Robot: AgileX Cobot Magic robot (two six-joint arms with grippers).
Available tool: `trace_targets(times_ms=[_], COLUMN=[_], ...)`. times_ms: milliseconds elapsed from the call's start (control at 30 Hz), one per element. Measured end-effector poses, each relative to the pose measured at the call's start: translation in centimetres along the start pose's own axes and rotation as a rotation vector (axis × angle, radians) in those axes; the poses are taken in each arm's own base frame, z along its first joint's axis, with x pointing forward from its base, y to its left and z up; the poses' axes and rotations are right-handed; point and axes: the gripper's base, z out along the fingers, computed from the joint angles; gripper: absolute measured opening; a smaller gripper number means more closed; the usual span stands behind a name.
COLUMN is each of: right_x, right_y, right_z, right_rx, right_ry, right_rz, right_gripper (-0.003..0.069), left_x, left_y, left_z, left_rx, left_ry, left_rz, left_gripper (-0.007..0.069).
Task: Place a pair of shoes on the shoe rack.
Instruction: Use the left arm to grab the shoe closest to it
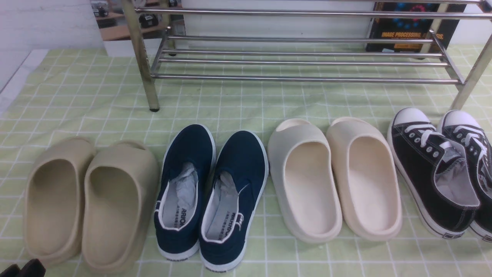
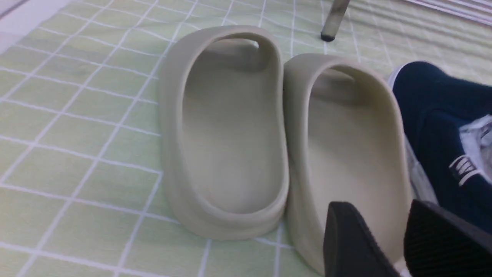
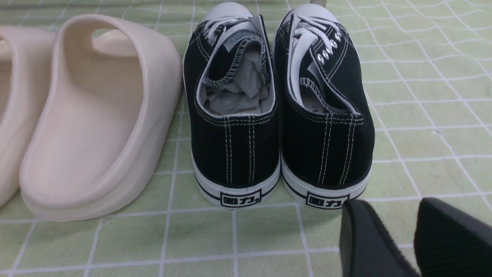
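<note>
**Navy pair on the cloth, both grippers released**

Navy-blue canvas slip-on sneakers (image 1: 238, 165) with white rubber soles sit side by side on the green checked cloth (image 1: 96, 100). Heels face the robot, toes face the chrome shoe rack (image 1: 303, 79) of long horizontal bars. The pair is on the cloth in front of the rack, near its front left leg but apart from it, not on the bars. Crumpled white paper (image 1: 188, 184) is stuffed in both shoes.

Row order in the front view, left to right:
- beige foam slides (image 1: 115, 215)
- the navy pair
- cream foam slides (image 1: 307, 184)
- black lace-up sneakers (image 1: 430, 181) with white toe caps

The left navy shoe is just beside the right beige slide, and the right navy shoe is just beside the left cream slide. Cannot tell whether they touch. A dark book (image 1: 403, 30) stands behind the rack's right end.

Left gripper (image 2: 378, 215): black fingers are spread with nothing between them, low at the heel end of the beige slides. One navy shoe shows at the edge of that wrist view.

Right gripper (image 3: 388, 209): fingers are spread and hold nothing, just behind the heel of the right black sneaker. Cannot tell whether it touches the heel.
</note>
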Motion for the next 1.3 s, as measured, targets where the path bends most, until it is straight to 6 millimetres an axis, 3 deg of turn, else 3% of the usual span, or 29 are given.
trace_targets(times_ms=[567,667,833,900,933,1033,1233,1300], right_x=[0.0,0.0,0.0,0.0,0.0,0.0,0.0,0.0], right_y=[0.0,0.0,0.0,0.0,0.0,0.0,0.0,0.0], right_z=[0.0,0.0,0.0,0.0,0.0,0.0,0.0,0.0], right_rx=[0.000,0.000,0.000,0.000,0.000,0.000,0.000,0.000], right_ry=[0.000,0.000,0.000,0.000,0.000,0.000,0.000,0.000], right_rz=[0.000,0.000,0.000,0.000,0.000,0.000,0.000,0.000], right_gripper=[0.0239,0.0239,0.0239,0.0239,0.0239,0.0239,0.0239,0.0239], left_x=[-0.1,-0.3,-0.7,-0.9,-0.9,-1.8,-4.1,-4.2], left_y=[-0.2,-2.1,-8.3,-10.7,-10.7,-12.6,-14.8,-15.3], left_z=[0.0,-0.5,-2.9,-3.1,-3.1,-1.8,1.1,2.1], left_rx=[0.014,0.064,0.180,0.105,0.085,-0.159,-0.603,-0.667], left_ry=[-0.014,-0.022,-0.067,-0.027,-0.010,0.098,0.289,0.357], left_rz=[0.118,0.228,0.572,0.702,0.709,0.838,0.999,1.013], left_gripper=[0.0239,0.0239,0.0213,0.0150,0.0134,-0.0005,-0.0013,-0.0013])
